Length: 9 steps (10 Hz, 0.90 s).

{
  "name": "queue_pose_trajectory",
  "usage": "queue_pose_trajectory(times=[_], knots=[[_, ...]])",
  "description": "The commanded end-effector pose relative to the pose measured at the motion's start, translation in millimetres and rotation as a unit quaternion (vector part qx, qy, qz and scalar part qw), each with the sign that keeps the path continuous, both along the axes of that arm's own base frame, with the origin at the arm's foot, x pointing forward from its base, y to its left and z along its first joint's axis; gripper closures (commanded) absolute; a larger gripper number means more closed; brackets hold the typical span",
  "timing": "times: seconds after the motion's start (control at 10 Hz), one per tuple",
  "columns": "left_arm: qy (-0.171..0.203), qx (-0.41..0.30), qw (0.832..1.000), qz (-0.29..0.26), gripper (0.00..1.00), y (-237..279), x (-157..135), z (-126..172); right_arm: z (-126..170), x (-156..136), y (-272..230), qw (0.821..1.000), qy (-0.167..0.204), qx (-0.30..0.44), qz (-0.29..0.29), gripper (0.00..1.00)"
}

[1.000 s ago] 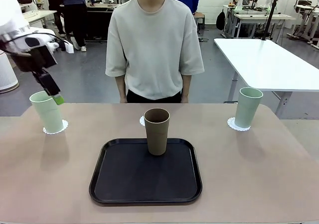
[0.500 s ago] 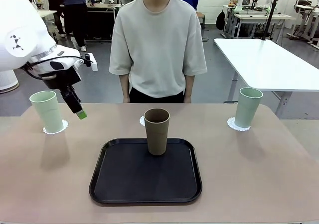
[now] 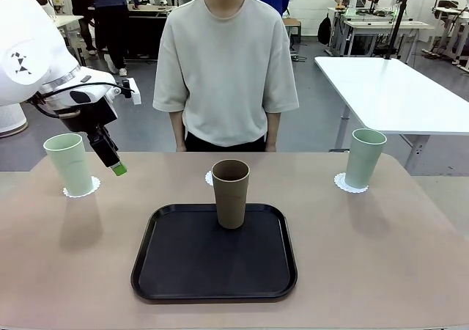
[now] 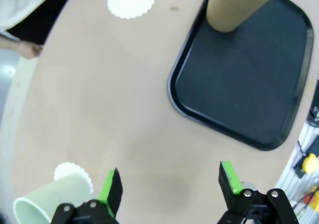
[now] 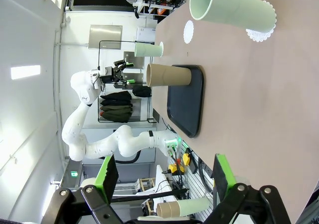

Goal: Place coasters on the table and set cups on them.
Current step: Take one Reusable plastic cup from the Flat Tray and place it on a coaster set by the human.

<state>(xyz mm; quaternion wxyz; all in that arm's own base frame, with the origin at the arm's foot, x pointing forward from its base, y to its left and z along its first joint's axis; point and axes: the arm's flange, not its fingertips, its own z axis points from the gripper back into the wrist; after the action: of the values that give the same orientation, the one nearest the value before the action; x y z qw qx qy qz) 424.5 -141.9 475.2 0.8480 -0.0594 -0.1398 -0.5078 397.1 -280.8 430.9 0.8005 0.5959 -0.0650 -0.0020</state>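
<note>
My left gripper (image 3: 117, 169) hangs above the table (image 3: 381, 271) with its jaws spread wide and nothing between them; my right gripper (image 5: 162, 176) is likewise spread and empty, held off to the side with the right-hand green cup (image 5: 234, 7) ahead of its fingers. The brown cup (image 3: 231, 193) is the one I judge still unfinished: it stands upright at the far edge of the black tray (image 3: 214, 271), out to the right of my left gripper and below it, while the bare coaster (image 4: 131, 0) lies on the table just beyond the tray, near the person's side. The left-hand green cup (image 3: 69, 164) already sits on its own coaster (image 3: 82, 189) just beside my left fingers, on the outer side. The brown cup looks light, stiff and matte, so I expect the pads to bite well, but it is tall and tapered and would tip easily if nudged near the rim. I would close on its wall around mid-height, squarely. The paper coaster looks flimsy and will slide or crumple, so the cup should come straight down on it.
</note>
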Motion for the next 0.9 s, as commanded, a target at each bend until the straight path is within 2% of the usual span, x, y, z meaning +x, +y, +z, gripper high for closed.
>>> queue_pose_trajectory(times=[0.0,0.6,0.8], knots=[[0.003,0.009,1.0,0.006,0.0,-3,2,2,0,0,1,1.0,-0.003,-0.001,-0.004,0.0],[0.0,0.0,1.0,0.0,0.0,0,0,0,0,0,1,1.0,-0.003,-0.001,-0.004,0.0],[-0.035,-0.02,0.997,-0.072,0.0,-17,27,1,0,0,1,1.0,-0.003,-0.001,-0.004,0.0]])
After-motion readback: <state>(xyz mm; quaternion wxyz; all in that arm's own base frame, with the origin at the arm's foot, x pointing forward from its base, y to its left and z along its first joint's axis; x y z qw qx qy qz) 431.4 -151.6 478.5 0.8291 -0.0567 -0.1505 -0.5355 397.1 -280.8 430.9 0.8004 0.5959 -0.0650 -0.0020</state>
